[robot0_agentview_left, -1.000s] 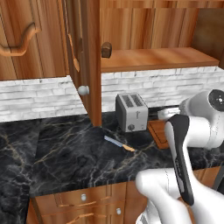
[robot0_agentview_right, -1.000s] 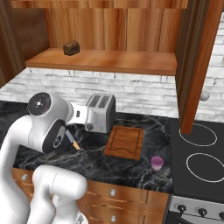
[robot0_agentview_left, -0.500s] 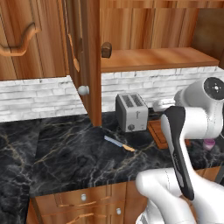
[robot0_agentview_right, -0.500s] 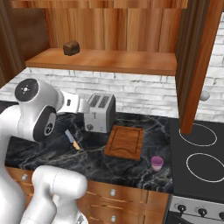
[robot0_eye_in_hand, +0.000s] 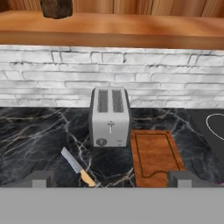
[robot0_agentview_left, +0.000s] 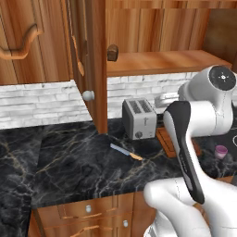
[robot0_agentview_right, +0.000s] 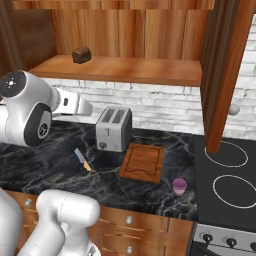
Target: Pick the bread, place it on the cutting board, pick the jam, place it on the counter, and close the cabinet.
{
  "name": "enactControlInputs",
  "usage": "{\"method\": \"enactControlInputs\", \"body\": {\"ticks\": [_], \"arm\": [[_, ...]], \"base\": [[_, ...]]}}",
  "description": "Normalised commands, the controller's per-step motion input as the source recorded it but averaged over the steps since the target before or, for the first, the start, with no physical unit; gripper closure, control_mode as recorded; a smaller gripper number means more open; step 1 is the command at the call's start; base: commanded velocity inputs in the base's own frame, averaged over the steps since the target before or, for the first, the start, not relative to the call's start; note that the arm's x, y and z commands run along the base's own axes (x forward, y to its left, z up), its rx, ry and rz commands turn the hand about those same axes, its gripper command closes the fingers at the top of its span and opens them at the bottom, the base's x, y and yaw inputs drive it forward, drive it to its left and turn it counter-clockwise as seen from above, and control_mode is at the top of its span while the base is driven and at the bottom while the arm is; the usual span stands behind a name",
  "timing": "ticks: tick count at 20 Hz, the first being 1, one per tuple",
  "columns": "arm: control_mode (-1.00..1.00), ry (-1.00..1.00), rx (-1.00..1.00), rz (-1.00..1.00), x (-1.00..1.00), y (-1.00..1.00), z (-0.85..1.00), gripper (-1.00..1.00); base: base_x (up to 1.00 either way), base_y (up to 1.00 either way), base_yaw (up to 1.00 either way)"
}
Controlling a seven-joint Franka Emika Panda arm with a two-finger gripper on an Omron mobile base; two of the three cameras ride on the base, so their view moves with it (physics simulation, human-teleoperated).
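While the bread (robot0_agentview_right: 81, 54) sits at the shelf's left end inside the open cabinet (robot0_agentview_right: 227, 75), well above the cutting board (robot0_agentview_right: 143, 162), the gripper (robot0_eye_in_hand: 111, 178) hangs released and empty. A high reach risks clipping the shelf edge or toaster (robot0_agentview_right: 114, 128).

Black marble counter (robot0_agentview_right: 60, 170) — toaster (robot0_agentview_right: 114, 129), knife (robot0_agentview_right: 82, 159), cutting board (robot0_agentview_right: 143, 162), jam (robot0_agentview_right: 179, 186) — bread (robot0_agentview_right: 81, 54) on cabinet shelf (robot0_agentview_right: 125, 70)
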Motion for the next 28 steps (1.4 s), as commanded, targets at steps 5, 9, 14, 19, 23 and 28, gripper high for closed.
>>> {"method": "enactControlInputs", "body": {"ticks": [5,9,14,19,23,28], "arm": [[-1.00,0.00,0.00,0.00,0.00,0.28,0.34,-1.00],[-1.00,0.00,0.00,0.00,0.00,0.26,0.24,-1.00],[-1.00,0.00,0.00,0.00,0.02,0.25,0.20,-1.00],[-1.00,0.00,0.00,0.00,0.16,0.25,0.10,-1.00],[-1.00,0.00,0.00,0.00,0.24,0.20,0.10,-1.00],[-1.00,0.00,0.00,0.00,0.31,0.10,0.17,-1.00]], "base": [[0.00,0.00,0.00],[0.00,0.00,0.00],[0.00,0.00,0.00],[0.00,0.00,0.00],[0.00,0.00,0.00],[0.00,0.00,0.00]]}}
